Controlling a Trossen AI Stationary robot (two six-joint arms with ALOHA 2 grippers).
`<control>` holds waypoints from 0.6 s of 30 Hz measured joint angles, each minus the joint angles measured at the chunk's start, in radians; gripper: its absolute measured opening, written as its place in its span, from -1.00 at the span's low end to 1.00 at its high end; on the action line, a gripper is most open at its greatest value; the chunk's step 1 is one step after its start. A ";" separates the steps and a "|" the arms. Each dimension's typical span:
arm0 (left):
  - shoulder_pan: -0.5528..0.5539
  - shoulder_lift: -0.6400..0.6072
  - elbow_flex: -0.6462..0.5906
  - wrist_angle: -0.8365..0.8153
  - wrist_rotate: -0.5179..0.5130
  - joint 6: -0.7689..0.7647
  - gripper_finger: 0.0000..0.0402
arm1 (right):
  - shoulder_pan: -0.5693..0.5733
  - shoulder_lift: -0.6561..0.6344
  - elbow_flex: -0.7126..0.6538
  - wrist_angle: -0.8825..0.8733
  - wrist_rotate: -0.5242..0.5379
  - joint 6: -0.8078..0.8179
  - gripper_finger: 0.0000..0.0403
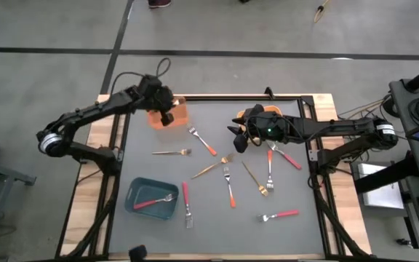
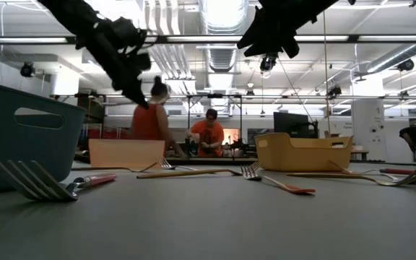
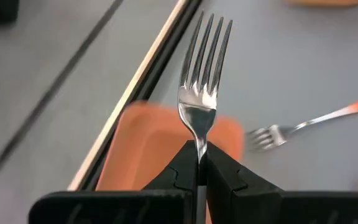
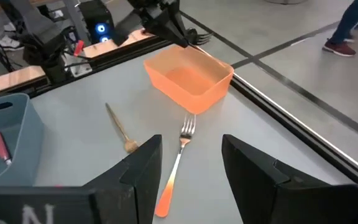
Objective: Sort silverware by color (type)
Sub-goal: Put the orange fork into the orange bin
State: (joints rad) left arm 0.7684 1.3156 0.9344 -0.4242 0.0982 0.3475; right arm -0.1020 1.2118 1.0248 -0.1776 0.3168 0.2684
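My left gripper [image 1: 167, 110] is over the orange bin [image 1: 169, 115] at the table's far left, shut on a fork [image 3: 204, 74] whose silver tines stick out past the fingertips; its handle is hidden behind the fingers. My right gripper [image 4: 191, 146] hangs open above the table's far middle [image 1: 237, 142], holding nothing. Below it an orange-handled fork [image 4: 176, 168] lies flat on the grey mat. Several more forks lie flat across the mat, with gold [image 1: 172, 153], orange [image 1: 229, 188] and red [image 1: 280, 215] handles. One red-handled fork [image 1: 153, 201] lies in the teal bin [image 1: 132, 204]. My left gripper pinches the fork's thin neck [image 3: 199, 148], just behind the tines, between its two fingertips. The fork lies at an angle across the fingers, and the tines stick out about level. The fork is lifted clear, above the orange bin's far rim [image 3: 166, 118].
A yellow-orange bin [image 2: 302, 152] stands at the far right of the mat, partly under my right arm in the high view. The teal bin sits near the front left. A raised black frame [image 1: 217, 97] borders the mat. People stand in the room beyond the table.
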 joint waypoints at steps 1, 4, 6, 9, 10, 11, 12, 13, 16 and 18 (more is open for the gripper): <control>0.020 0.009 0.000 -0.008 0.000 -0.005 -1.00 | -0.004 0.000 0.000 0.000 -0.001 -0.005 -0.21; 0.063 0.043 0.000 -0.014 -0.001 -0.010 -1.00 | -0.022 0.000 0.000 0.000 0.000 -0.019 -0.21; 0.078 0.068 0.004 -0.033 -0.001 -0.005 -1.00 | -0.035 0.000 0.000 0.000 0.000 -0.028 -0.21; 0.086 0.118 0.044 -0.055 -0.003 0.005 -1.00 | -0.053 0.000 0.000 -0.001 0.001 -0.045 -0.21; 0.087 0.136 0.061 -0.069 -0.006 0.011 -1.00 | -0.059 0.000 0.000 -0.002 0.001 -0.046 -0.21; 0.088 0.154 0.079 -0.085 -0.007 0.021 -1.00 | -0.065 0.000 0.000 -0.003 0.001 -0.046 -0.21; 0.090 0.173 0.097 -0.100 -0.007 0.033 -1.00 | -0.071 0.000 0.000 -0.005 0.000 -0.049 -0.21; 0.090 0.191 0.114 -0.112 -0.008 0.045 -1.00 | -0.076 0.000 0.000 -0.008 0.000 -0.054 -0.21; 0.096 0.237 0.167 -0.177 -0.008 0.084 -1.00 | -0.084 0.000 0.000 -0.021 0.001 -0.069 -0.21; 0.102 0.266 0.198 -0.236 -0.008 0.100 -1.00 | -0.085 0.000 0.000 -0.035 0.001 -0.076 -0.21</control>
State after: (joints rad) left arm 0.8703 1.5812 1.1320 -0.6599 0.0904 0.4476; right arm -0.1869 1.2118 1.0247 -0.2126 0.3174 0.1920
